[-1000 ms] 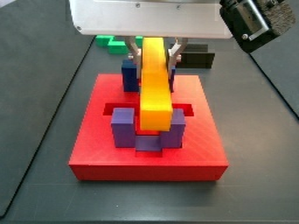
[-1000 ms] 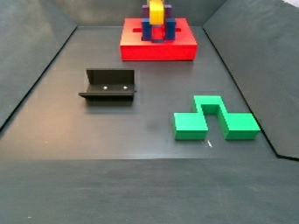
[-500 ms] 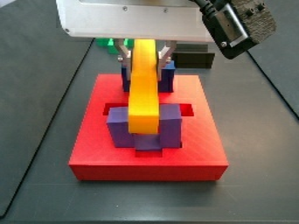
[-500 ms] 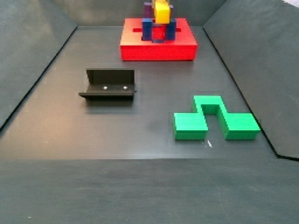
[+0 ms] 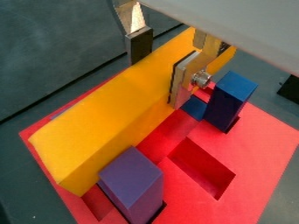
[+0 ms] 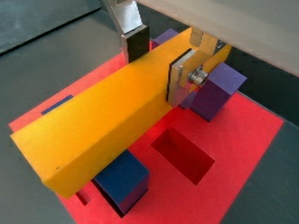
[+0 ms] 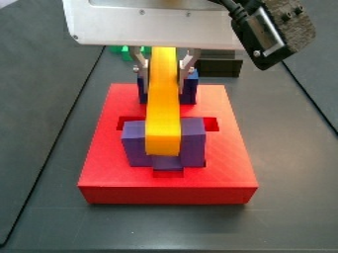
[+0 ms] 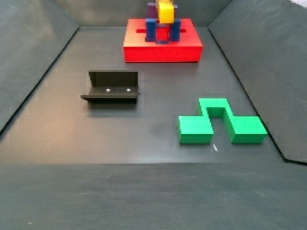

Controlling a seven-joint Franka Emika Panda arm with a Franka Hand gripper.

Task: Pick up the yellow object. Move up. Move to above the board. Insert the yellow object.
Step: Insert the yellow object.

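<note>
The yellow object (image 7: 162, 99) is a long yellow-orange bar lying level between the blue-purple posts (image 7: 136, 146) on the red board (image 7: 119, 168). My gripper (image 7: 164, 64) is above the board's middle, shut on the bar's middle. In both wrist views the silver fingers (image 5: 181, 80) (image 6: 177, 77) press the bar (image 5: 111, 118) (image 6: 100, 127) from both sides. The gripper (image 5: 160, 74) (image 6: 158, 70) hangs over the board (image 5: 251, 166) (image 6: 239, 175). In a side view the bar (image 8: 166, 12) shows small atop the board (image 8: 162, 52).
A dark fixture (image 8: 111, 87) stands mid-floor. Green blocks (image 8: 222, 123) lie near the right front; a green piece (image 7: 126, 46) and a black box (image 7: 224, 67) sit behind the board. An open red slot (image 5: 205, 166) lies beside the bar.
The gripper has shifted the yellow bar slightly sideways, holding it level. It has not moved over the last half second.
</note>
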